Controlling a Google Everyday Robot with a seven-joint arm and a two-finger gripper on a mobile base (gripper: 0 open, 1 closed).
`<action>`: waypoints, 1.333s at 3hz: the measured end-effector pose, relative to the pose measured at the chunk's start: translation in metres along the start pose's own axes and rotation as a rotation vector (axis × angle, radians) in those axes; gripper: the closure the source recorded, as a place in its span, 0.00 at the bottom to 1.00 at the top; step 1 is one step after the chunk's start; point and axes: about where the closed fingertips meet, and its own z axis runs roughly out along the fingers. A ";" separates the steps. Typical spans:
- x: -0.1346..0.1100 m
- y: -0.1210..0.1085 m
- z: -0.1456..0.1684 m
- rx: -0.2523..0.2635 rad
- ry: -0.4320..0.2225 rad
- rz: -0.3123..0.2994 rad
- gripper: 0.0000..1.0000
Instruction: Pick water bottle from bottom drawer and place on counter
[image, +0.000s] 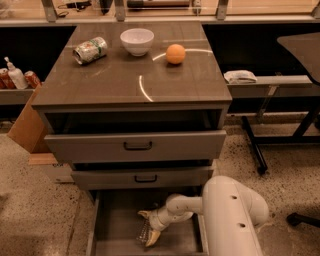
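The bottom drawer (115, 235) is pulled out under the two wider drawers. My gripper (148, 227) reaches down into it from the right on the white arm (230, 210). It is open, with one fingertip (145, 214) towards the back and the other towards the front. The water bottle (143, 231) shows as a small clear ribbed shape lying between them on the drawer floor; whether they touch it I cannot tell. The counter (125, 80) is the glossy wood-grain top above.
On the counter stand a crushed green-and-white can (90, 50), a white bowl (137, 41) and an orange (175, 53). The top drawer (135, 145) and middle drawer (142, 177) stick out above the gripper. A cardboard box (27, 127) is at the left, table legs (255, 145) at the right.
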 end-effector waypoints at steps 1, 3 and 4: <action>0.000 0.003 0.003 -0.002 -0.016 0.006 0.41; -0.011 0.000 0.005 0.001 -0.052 -0.017 0.89; -0.019 -0.003 0.007 -0.004 -0.065 -0.037 1.00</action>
